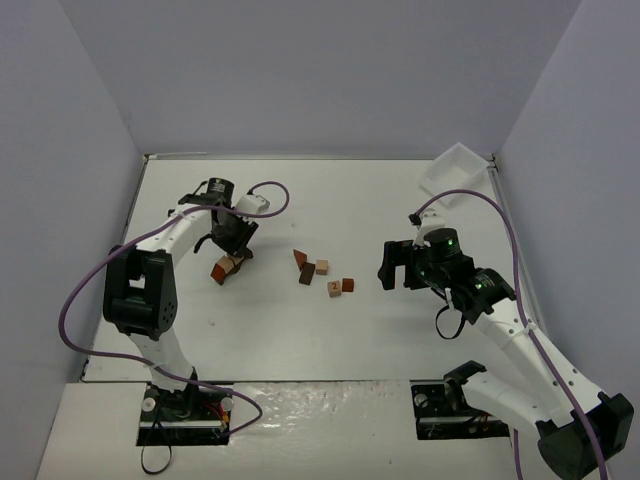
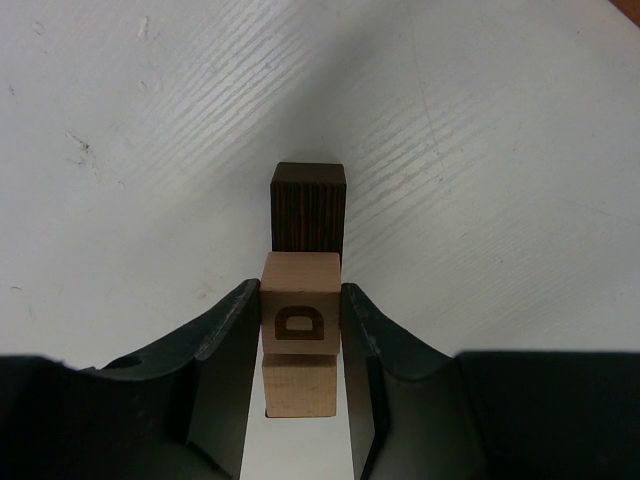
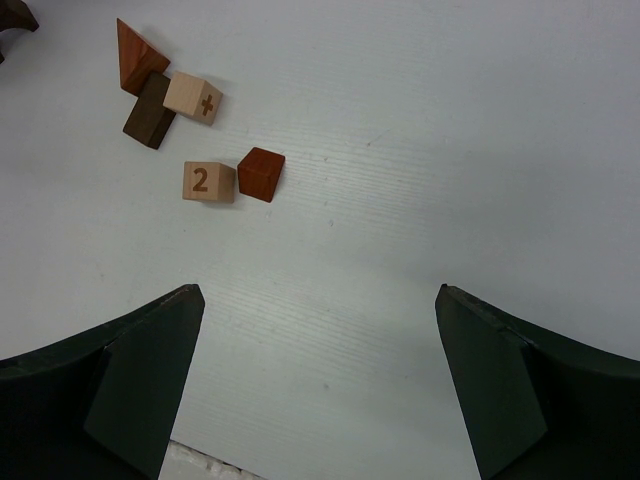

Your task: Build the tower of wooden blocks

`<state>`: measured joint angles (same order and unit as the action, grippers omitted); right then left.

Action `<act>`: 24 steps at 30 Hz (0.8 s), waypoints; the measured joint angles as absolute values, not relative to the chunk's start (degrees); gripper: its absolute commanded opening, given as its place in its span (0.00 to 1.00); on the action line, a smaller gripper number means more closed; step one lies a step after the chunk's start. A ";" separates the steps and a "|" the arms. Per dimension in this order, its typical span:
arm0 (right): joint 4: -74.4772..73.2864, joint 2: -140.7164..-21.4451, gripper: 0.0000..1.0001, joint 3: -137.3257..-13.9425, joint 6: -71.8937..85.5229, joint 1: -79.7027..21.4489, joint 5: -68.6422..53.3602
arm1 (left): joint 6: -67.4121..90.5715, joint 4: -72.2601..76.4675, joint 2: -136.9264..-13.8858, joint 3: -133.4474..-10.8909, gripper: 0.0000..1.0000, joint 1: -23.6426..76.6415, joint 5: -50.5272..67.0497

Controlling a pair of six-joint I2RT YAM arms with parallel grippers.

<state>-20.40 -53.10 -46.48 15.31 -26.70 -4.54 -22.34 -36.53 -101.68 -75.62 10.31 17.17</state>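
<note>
Hidden bits
The letter block (image 2: 300, 315) hides the dark block (image 2: 309, 205)'s lower part. The fingers (image 2: 225, 365) cover the plain block (image 2: 298, 388)'s sides.

The left gripper (image 1: 230, 258) points down at the left, jaws clamped on a pale tan wooden cube (image 2: 300, 300). The right gripper (image 1: 396, 270) hangs at the right, jaws spread wide.

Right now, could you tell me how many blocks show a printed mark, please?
3: the D cube gripped in the left gripper, the + cube and the 2 cube loose mid-table. Hidden faces may bear more.
</note>
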 measured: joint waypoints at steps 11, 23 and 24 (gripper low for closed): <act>-20.40 -53.10 0.99 -46.48 15.31 -26.70 -4.54 | -22.25 -36.59 -101.54 -75.45 0.36 10.20 17.16; -20.40 -53.10 0.99 -46.48 15.31 -26.70 -4.56 | -21.41 -38.92 -101.56 -74.30 0.53 10.04 16.86; -20.40 -53.10 0.99 -46.48 15.31 -26.70 -4.56 | -21.25 -38.94 -101.56 -74.30 0.53 10.04 16.86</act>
<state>-20.40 -53.10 -46.48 15.31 -26.70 -4.56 -21.25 -38.94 -101.56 -74.30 10.04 16.86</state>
